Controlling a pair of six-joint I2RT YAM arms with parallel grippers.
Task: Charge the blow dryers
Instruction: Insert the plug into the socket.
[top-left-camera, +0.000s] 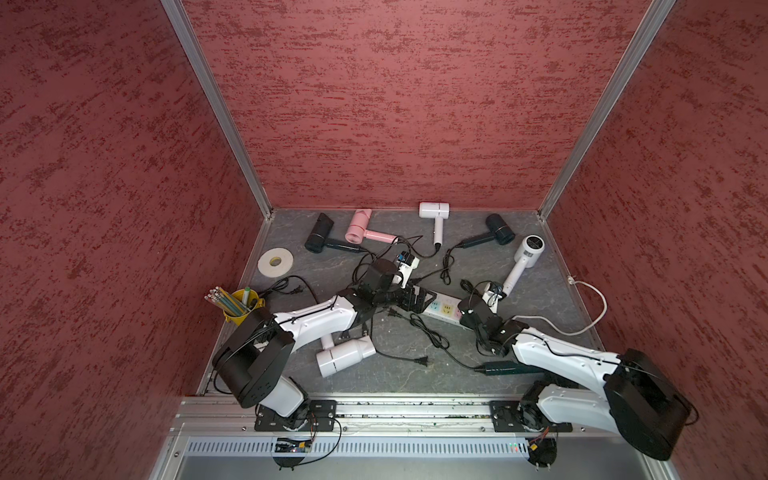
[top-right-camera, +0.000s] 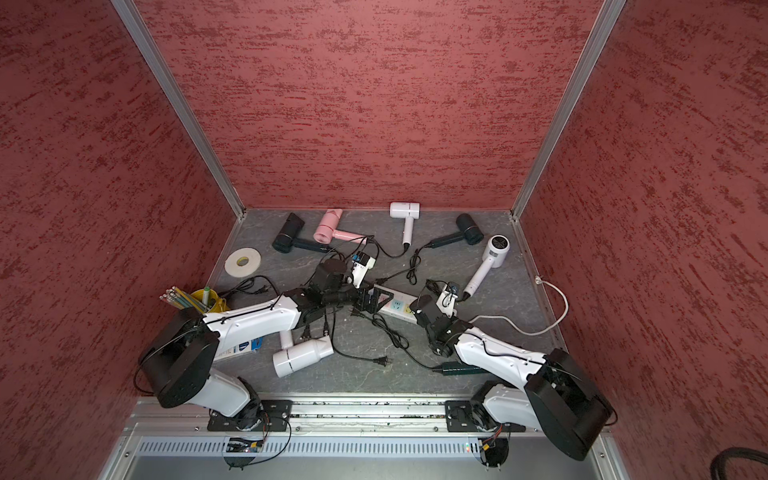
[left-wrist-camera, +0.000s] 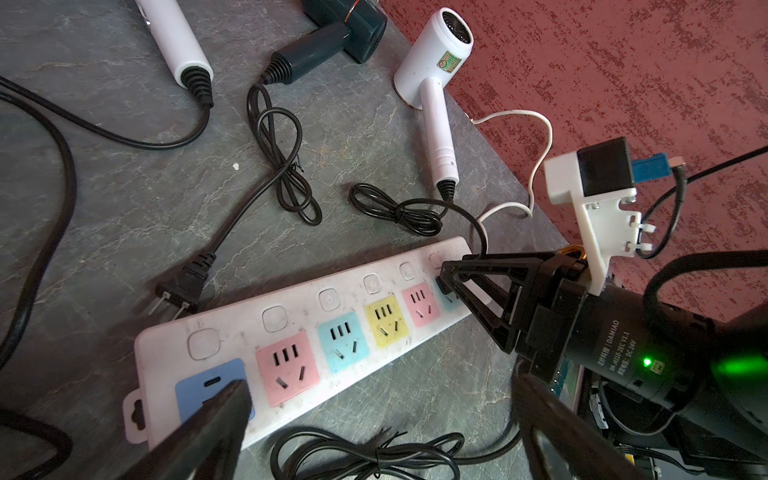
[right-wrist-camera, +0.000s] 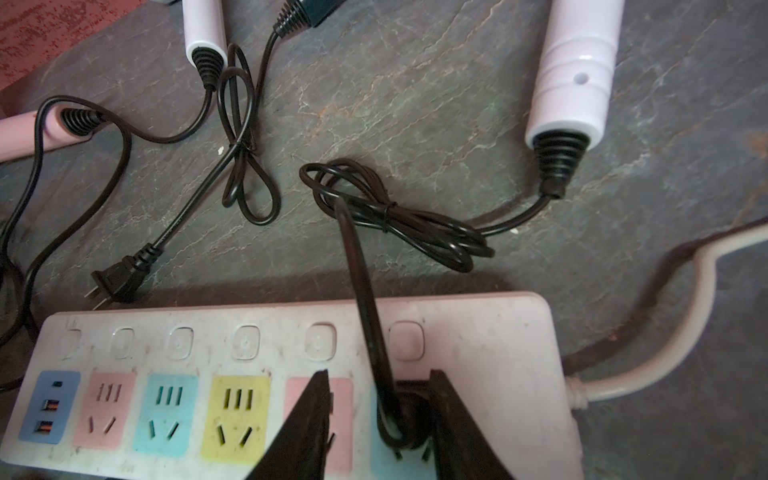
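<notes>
**One plug in, six to go**

We found one plug (right-wrist-camera: 405, 415) sitting in the end socket of the strip (right-wrist-camera: 490, 353), and we judged it seated. Its cord (right-wrist-camera: 399, 220) ran through a tied bundle to the handle of a white dryer (top-left-camera: 528, 249) lying near the right edge of the table (top-left-camera: 540, 299). The right gripper (right-wrist-camera: 378, 374) straddled that plug with its jaws apart and one finger clear of it, so we took the plug as let go. The left gripper (left-wrist-camera: 380, 382) hung spread wide over the strip's other end, holding nothing.

The four other coloured sockets were empty, and six dryers lay unplugged. Along the back were a black dryer (top-left-camera: 320, 232), a pink dryer (top-left-camera: 361, 226), a second white one (top-left-camera: 434, 212) and a second black one (top-left-camera: 498, 228). A loose plug (left-wrist-camera: 178, 291) from that last one lay just beside the strip. At the front lay a third white one (top-left-camera: 345, 357), partly under the left arm. A green dryer (top-left-camera: 498, 368) showed only its handle beneath the right arm. With four sockets free, we doubted all six would fit.

The dryers were T-shaped, each a short barrel on a straight handle. Thin black cords left through ribbed collars, several were tied in loops, and each ended in two flat pins.
</notes>
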